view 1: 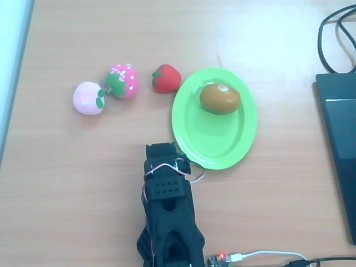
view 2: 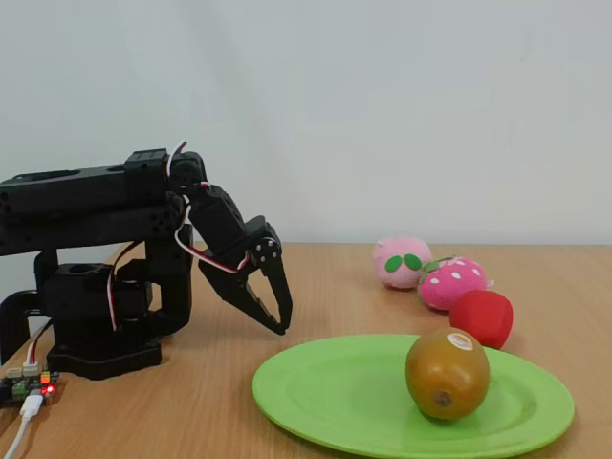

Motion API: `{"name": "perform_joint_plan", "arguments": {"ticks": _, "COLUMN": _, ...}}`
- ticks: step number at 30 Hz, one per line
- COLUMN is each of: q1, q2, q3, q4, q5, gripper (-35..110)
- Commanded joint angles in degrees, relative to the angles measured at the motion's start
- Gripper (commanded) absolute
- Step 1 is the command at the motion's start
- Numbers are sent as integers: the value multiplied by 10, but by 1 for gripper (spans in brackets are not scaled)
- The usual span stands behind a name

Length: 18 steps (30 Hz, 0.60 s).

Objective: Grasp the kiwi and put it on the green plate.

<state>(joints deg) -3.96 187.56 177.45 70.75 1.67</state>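
- The kiwi (view 2: 447, 373) sits on the plate (view 2: 335, 402), toward its far end in the overhead view, white spot up.
- The pincer (view 2: 277, 320) hangs empty just off the plate's rim, jaws pretty much closed, tips pointing down above the counter (view 1: 67, 167).
- A red strawberry (view 1: 166, 78), a pink strawberry (view 1: 123, 81) and a peach (view 1: 88, 98) line up left of the plate in the overhead view.

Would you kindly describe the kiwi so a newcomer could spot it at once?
Find the green plate on the wooden table. The kiwi lies on it. It is the one olive-brown, egg-shaped fruit; the toys beside the plate are pink or red.
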Motion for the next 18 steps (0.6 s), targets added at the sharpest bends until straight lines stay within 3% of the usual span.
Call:
{"name": "perform_joint_plan", "arguments": {"ticks": 1, "q1": -4, "q2": 13, "q3": 2, "q4": 4, "q5": 8, "gripper": -7}}
{"name": "perform_joint_plan", "arguments": {"ticks": 18, "q1": -5, "q2": 14, "q3": 2, "q4": 4, "q5": 8, "gripper": -8}}
